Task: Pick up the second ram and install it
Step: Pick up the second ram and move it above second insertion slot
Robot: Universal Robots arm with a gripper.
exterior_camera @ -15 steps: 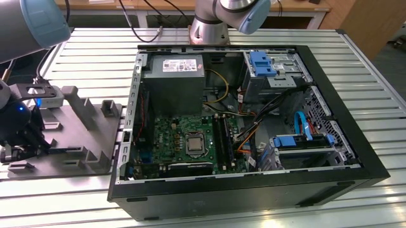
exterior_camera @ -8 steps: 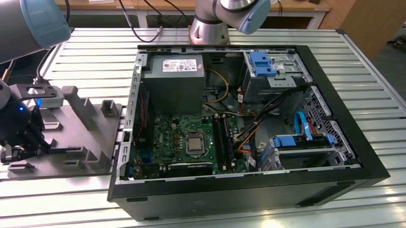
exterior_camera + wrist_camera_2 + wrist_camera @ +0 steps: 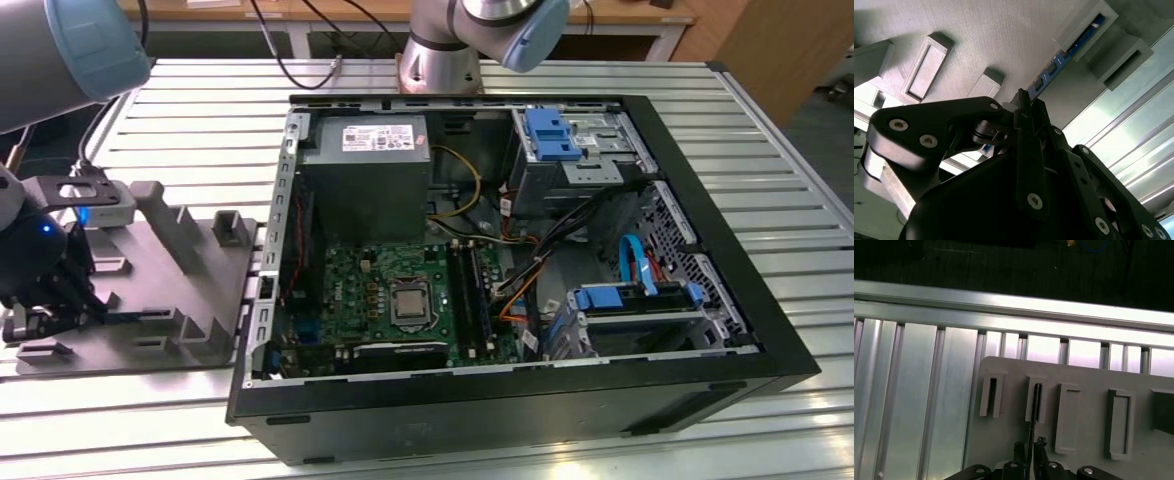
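Observation:
The second ram shows as a thin blue-edged stick in the second wrist view and as a dark edge-on line in the first wrist view. It stands on edge in the grey moulded tray, its far end in a slotted post. My gripper is low over the tray at the exterior view's left. Its black fingers sit tight on either side of the stick's near end, shut on it. The fingertips flank the stick.
An open black computer case lies at the exterior view's right of the tray, on a ribbed metal table. Inside are the green motherboard with long black memory sockets, a grey power supply, and blue drive brackets and cables.

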